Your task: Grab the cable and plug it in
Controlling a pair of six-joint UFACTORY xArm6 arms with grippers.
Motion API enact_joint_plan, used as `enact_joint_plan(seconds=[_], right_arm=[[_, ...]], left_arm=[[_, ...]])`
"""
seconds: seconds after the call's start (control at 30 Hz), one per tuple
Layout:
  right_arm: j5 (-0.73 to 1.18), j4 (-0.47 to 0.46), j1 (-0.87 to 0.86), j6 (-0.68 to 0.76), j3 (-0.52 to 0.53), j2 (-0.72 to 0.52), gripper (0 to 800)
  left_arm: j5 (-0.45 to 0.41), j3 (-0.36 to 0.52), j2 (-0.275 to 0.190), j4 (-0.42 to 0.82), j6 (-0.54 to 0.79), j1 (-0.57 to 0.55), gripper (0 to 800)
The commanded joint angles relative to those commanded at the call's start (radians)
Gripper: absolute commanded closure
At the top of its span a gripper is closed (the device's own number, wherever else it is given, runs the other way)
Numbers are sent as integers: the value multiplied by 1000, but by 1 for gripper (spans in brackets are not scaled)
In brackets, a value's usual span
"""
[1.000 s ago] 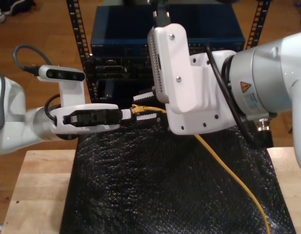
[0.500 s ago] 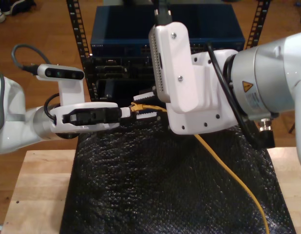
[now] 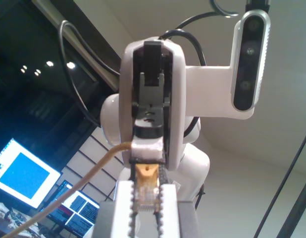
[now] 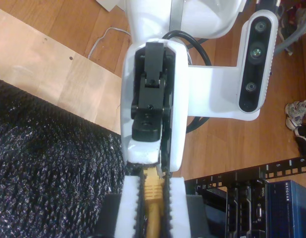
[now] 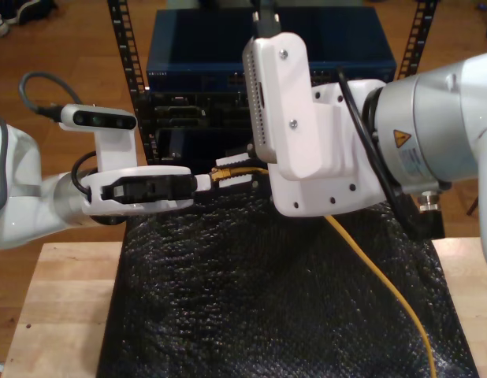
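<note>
The cable [image 5: 371, 269], thin and yellow-orange, is being held off the black bubble-textured mat [image 5: 251, 307] between two white moulded grippers. It is being trailed from their meeting point down to the exterior view's lower right.

My first gripper [image 5: 202, 182] is being reached in from the exterior view's left, with a grey bar-shaped camera [image 5: 98, 118] carried above it. Its white saw-toothed pads [image 3: 124, 208] are being pressed against the sides of the clear plastic plug [image 3: 145, 193], so the jaws are being kept clenched on the cable's tip.

My second gripper [image 5: 236, 171] is being extended from the bulky glossy arm at the exterior view's right. Its ridged pads [image 4: 130, 208] are being closed on the yellow boot [image 4: 153, 191] just behind the plug.

In the first wrist view, the plug's translucent body and orange inner part are being shown, with lit blue monitors [image 3: 24, 173] behind. In the second wrist view, the pale wooden table [image 4: 54, 69], the mat's rough sheen and a perforated black rack rail [image 4: 291, 166] are being shown. In the exterior view, part of the cable's run is being shown, and the dark blue box [image 5: 196, 47] in the rack behind both arms.
</note>
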Motion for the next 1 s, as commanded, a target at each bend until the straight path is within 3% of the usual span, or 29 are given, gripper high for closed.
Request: enact_joint_plan(seconds=[0.1,0.3,0.4,0.63,0.77,1.0], right_arm=[[0,0,2,0,3,-2,770],[0,0,0,0,5,-2,798],[0,0,0,0,5,-2,798],[0,0,0,5,-2,2,799],[0,0,-6,32,-11,8,799],[0,-3,-68,55,-44,26,799]], left_arm=[[6,-2,0,0,0,0,716],[31,-8,-2,0,-11,0,421],[31,-8,-2,0,-18,2,310],[29,-9,-5,0,-31,2,167],[21,-8,-11,3,-38,5,41],[-3,-11,-49,3,-43,5,11]])
